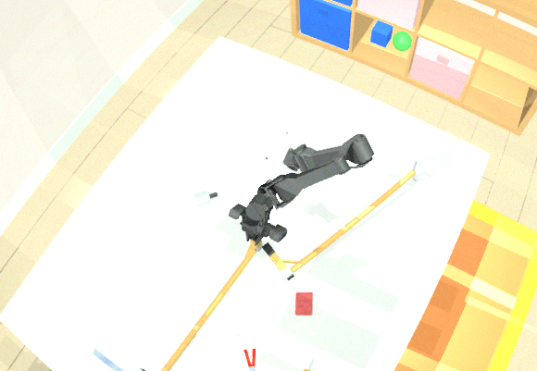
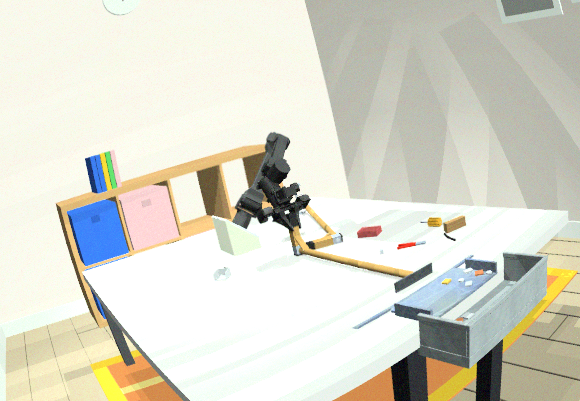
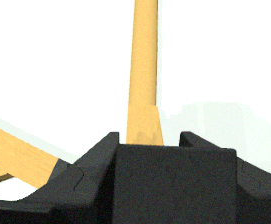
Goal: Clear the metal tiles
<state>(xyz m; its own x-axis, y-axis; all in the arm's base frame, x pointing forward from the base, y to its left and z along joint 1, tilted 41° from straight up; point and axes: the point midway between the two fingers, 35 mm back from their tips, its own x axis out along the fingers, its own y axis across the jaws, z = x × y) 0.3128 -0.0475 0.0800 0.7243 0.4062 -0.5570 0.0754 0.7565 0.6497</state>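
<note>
My gripper (image 1: 256, 241) (image 2: 294, 229) (image 3: 144, 141) is shut on the top end of the long scraper (image 1: 210, 307) (image 2: 350, 261) (image 3: 144, 56), a long yellow-wood handle. Its dark blade (image 2: 413, 277) is at the handle's far end, just short of the near edge of the steel bench plate (image 2: 425, 301). Several small metal tiles, among them a yellow tile (image 2: 445, 280), a white tile (image 2: 468, 282) and an orange tile (image 2: 479, 272), lie on the plate. The grey catch box (image 2: 525, 285) sits along the plate's far side at the table edge.
A second long-handled tool (image 1: 354, 221) (image 2: 320, 222) and a short-handled one (image 1: 276, 260) lie close to the gripper. A red block (image 1: 304, 302) (image 2: 369, 231), a red-handled tool (image 2: 407, 245), a yellow screwdriver (image 2: 434, 221), a wooden block (image 2: 454, 223) and a white wedge (image 2: 235, 239) lie on the table.
</note>
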